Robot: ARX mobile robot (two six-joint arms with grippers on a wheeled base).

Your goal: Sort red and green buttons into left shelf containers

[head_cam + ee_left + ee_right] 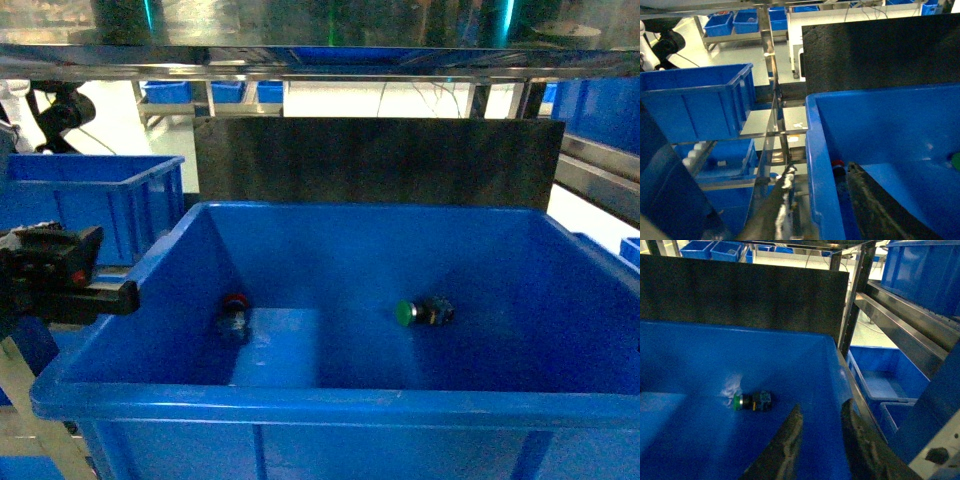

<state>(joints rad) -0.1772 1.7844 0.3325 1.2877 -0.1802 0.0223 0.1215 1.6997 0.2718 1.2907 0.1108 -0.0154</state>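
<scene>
The red button (pixel 235 304) lies near the left wall on the floor of a big blue bin (pixel 330 403). The green button (pixel 418 312) lies on its side near the middle of that floor. My left gripper (pixel 820 167) is open, its two fingers straddling the bin's left wall; the red button (pixel 838 165) sits just inside, by the right finger's tip. My right gripper (pixel 823 406) is open and empty over the bin's right part, with the green button (pixel 752 401) ahead to its left. A left shelf container (pixel 95 195) stands beside the bin on the left.
A dark foam panel (pixel 380 160) stands behind the big bin. Metal shelf rails (pixel 772 115) run between the bin and the left shelf container (pixel 695 100). A shelf rail holds small white rollers. More blue bins (pixel 885 377) sit on the right.
</scene>
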